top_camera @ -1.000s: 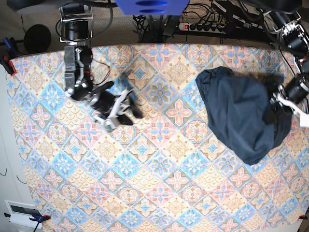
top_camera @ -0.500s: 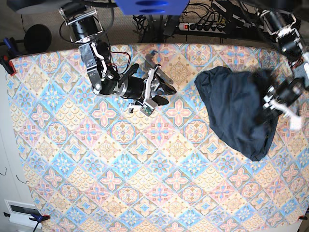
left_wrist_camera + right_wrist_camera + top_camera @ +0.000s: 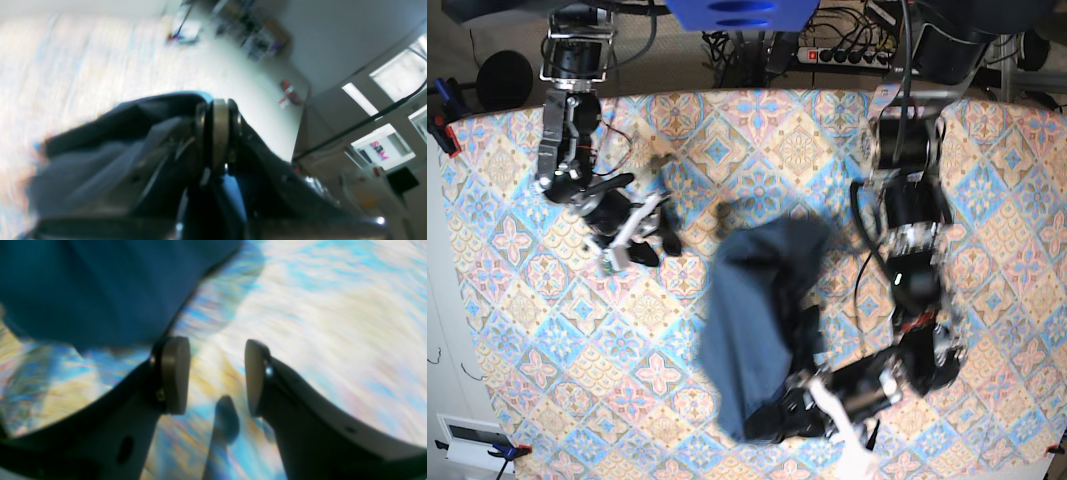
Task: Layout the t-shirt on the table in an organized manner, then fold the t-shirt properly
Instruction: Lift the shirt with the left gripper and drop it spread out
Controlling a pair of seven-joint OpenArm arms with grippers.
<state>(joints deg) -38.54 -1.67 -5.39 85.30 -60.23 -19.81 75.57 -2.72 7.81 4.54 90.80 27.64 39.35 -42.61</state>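
Observation:
The dark navy t-shirt [image 3: 752, 320] hangs bunched over the middle of the table [image 3: 547, 360], reaching toward the front edge. My left gripper [image 3: 792, 412] is at its lower right end. In the left wrist view that gripper [image 3: 220, 133] is shut on a fold of the t-shirt [image 3: 100, 160]. My right gripper [image 3: 655, 235] hovers at the left, apart from the shirt. In the right wrist view it [image 3: 215, 373] is open with nothing between its fingers, and the t-shirt [image 3: 100, 283] lies beyond them at the upper left. Both wrist views are blurred.
A power strip [image 3: 847, 55] and cables lie behind the table's far edge. A black round object [image 3: 505, 80] stands beyond the back left corner. A white box [image 3: 472, 440] sits off the front left corner. The left arm [image 3: 907, 210] stretches across the table's right half.
The left arm has swung from the right edge to the front middle, dragging the t-shirt with it. The right gripper has drawn back to the left.

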